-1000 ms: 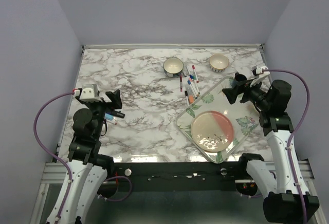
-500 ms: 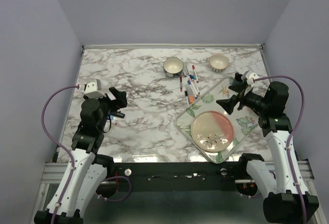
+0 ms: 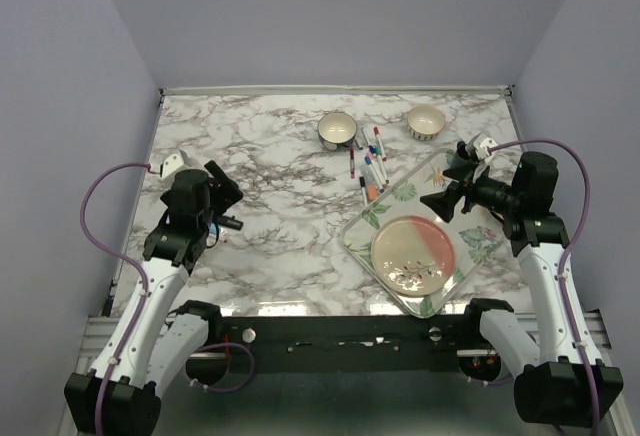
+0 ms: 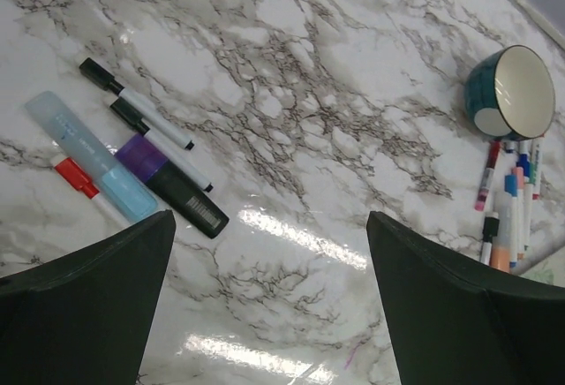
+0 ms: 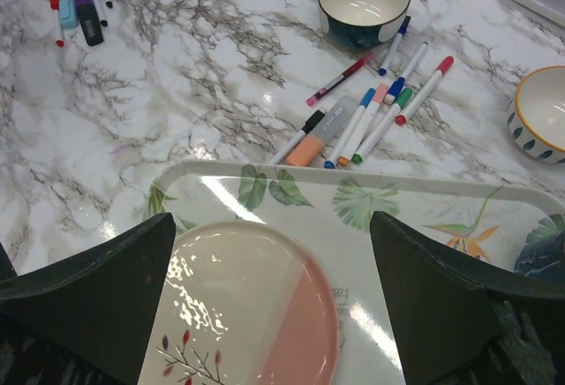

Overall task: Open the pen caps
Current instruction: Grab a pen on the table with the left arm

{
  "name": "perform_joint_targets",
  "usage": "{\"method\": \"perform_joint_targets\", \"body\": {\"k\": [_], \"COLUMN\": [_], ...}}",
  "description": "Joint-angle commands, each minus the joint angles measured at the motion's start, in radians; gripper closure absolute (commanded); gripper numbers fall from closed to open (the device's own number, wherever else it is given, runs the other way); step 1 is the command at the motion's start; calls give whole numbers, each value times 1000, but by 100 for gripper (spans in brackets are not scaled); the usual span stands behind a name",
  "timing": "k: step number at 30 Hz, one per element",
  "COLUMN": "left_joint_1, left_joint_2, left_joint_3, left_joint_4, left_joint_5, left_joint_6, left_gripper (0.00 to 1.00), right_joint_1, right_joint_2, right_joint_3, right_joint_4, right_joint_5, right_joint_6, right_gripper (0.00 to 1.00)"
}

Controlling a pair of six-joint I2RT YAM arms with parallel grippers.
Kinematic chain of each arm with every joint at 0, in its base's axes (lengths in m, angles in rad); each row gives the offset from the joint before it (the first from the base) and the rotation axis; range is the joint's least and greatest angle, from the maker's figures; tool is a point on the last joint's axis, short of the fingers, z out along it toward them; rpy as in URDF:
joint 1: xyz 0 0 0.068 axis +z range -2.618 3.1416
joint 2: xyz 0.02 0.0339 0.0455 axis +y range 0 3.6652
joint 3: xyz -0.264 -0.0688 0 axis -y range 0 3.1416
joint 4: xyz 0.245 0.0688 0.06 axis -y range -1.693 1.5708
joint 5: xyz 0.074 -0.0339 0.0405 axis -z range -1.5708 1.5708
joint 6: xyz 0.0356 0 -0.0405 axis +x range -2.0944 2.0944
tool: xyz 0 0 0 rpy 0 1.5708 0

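1. Marble tabletop [image 3: 280, 156] carries every pen. None is lifted, and the pen caps [image 5: 367, 96] I can make out all sit on their barrels, so the job looks barely begun.
2. Over that surface the left claw [image 4: 269, 219] hangs with its jaws spread as wide as they go and nothing between them.
3. Ahead of it and off to its left lies a small group. It holds two thin pens with black caps [image 4: 93, 71], a fat marker with a purple cap [image 4: 135, 154], a pale blue marker [image 4: 88, 162] and a thin pen with a red cap [image 4: 68, 171], which lies closest to the left finger.
4. Likewise wide open and empty, the right claw [image 5: 271, 226] hovers above the tray [image 5: 424, 217] and the plate [image 5: 265, 314]. The larger fan of pens [image 5: 353, 124] lies ahead of it, just past the tray's far rim and near the teal bowl [image 5: 364, 1].
5. The step in hand looks like the reach for a first pen. It would go best on an outlying pen (the neighbours lie close together).
6. One claw should pinch the white barrel mid-length and the other the cap alone, and the pull should run straight along the pen, because a sideways tug may bend it or slip off.
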Motion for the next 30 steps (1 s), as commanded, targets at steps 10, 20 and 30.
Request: {"method": "perform_joint_targets", "body": {"k": [10, 20, 30], "left_joint_1": [62, 277, 366], "left_joint_2": [333, 517, 765], "left_joint_3": [128, 170, 308], "left_joint_4": [-83, -20, -35], "left_joint_5": [-92, 11, 15], "left_joint_6": [3, -23, -41], "left_gripper": [1, 49, 66], "right_joint_1": [-8, -6, -8], "right_joint_2": [-20, -25, -32], "right_joint_3": [11, 11, 14], "right_joint_4": [-25, -25, -28], "right_joint_5": [-2, -13, -19], "right_joint_6": [-30, -24, -22], "right_gripper": [0, 0, 0]}}
